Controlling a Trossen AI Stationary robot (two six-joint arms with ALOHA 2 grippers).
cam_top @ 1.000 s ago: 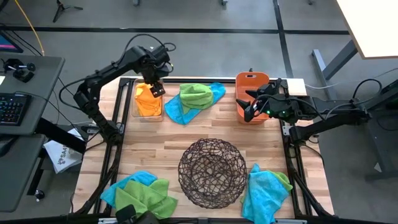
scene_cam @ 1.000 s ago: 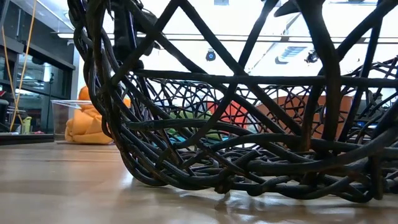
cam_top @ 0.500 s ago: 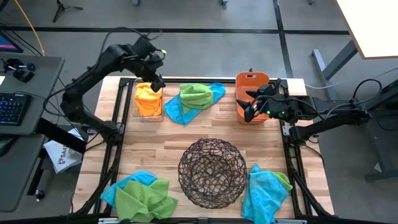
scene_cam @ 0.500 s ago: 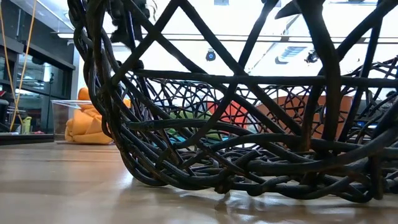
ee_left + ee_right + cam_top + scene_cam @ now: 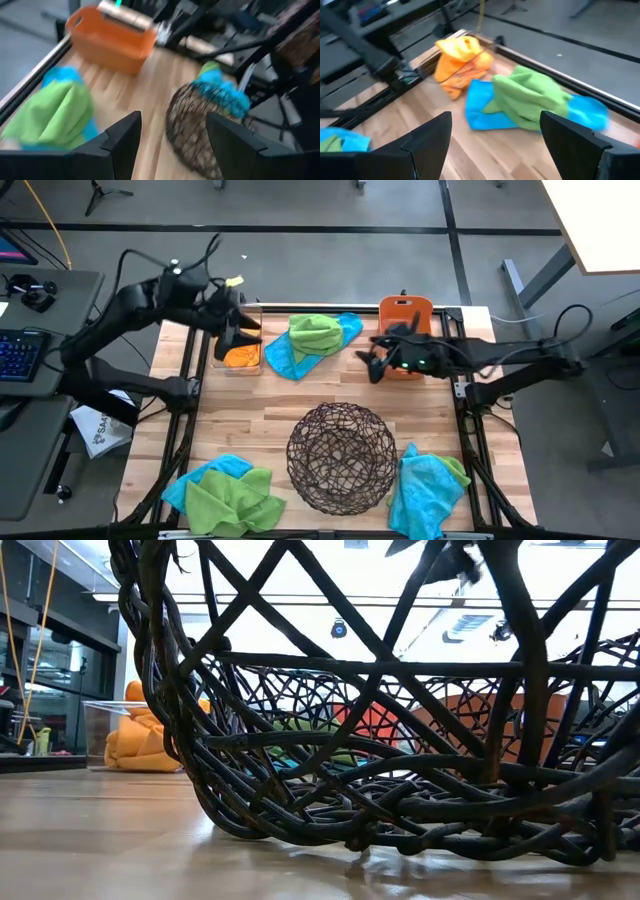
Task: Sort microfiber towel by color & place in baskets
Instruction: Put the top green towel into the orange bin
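Note:
An orange towel [image 5: 240,355] lies in the clear bin [image 5: 222,362] at the far left; in the low view this towel [image 5: 150,745] sits heaped behind the bin's wall. A green towel on a blue one [image 5: 315,340] lies at the far middle. My left gripper [image 5: 240,330] hangs open above the clear bin, holding nothing. My right gripper [image 5: 372,365] is open and holds nothing, between the salmon-orange bin [image 5: 405,315] and that pile. In the right wrist view the green and blue towels [image 5: 530,100] lie ahead of its fingers.
The dark wire-mesh bowl [image 5: 340,458] stands at the near middle. Blue and green towels are heaped at the near left [image 5: 225,492] and near right [image 5: 428,490]. Bare wood lies between the bowl and the far towels.
My left gripper has risen higher above the clear bin, tipping from pointing down to nearer level; the orange towel stays in the bin. My right gripper has gone from the orange bin toward the green and blue pile.

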